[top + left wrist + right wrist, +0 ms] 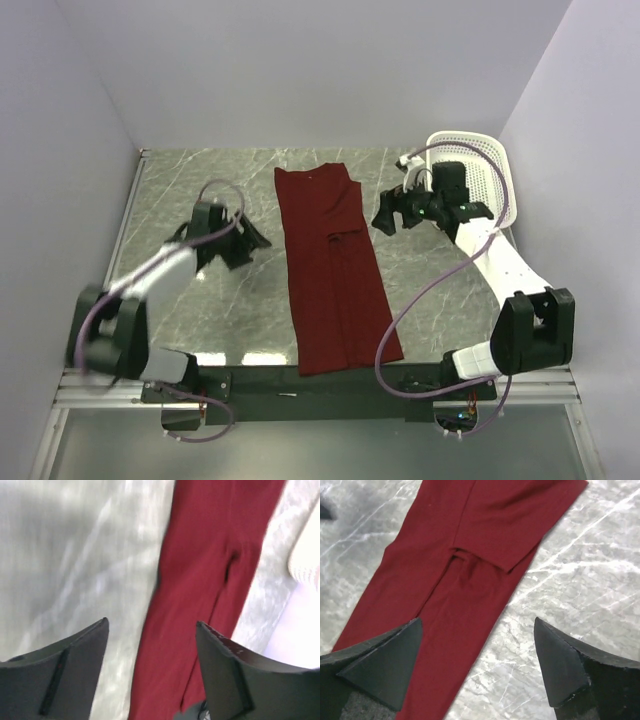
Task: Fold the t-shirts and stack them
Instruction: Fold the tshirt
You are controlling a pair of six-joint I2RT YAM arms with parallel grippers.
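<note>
T-shirt (pixel 335 270) folded lengthwise, left claw (pixel 256 240) spread, right claw (pixel 384 220) spread, both apparently clear.

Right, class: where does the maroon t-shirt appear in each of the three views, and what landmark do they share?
Top external: t-shirt lies as a long strip, centre.
Left wrist: t-shirt right of centre, top to bottom.
Right wrist: t-shirt diagonal, left of centre.
Shared landmark: its tucked sleeve fold.

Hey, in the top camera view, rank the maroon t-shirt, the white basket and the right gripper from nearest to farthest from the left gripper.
1. Maroon t-shirt, table centre, just right of the left gripper.
2. Right gripper, beyond the shirt's right edge.
3. White basket, far right corner.
</note>
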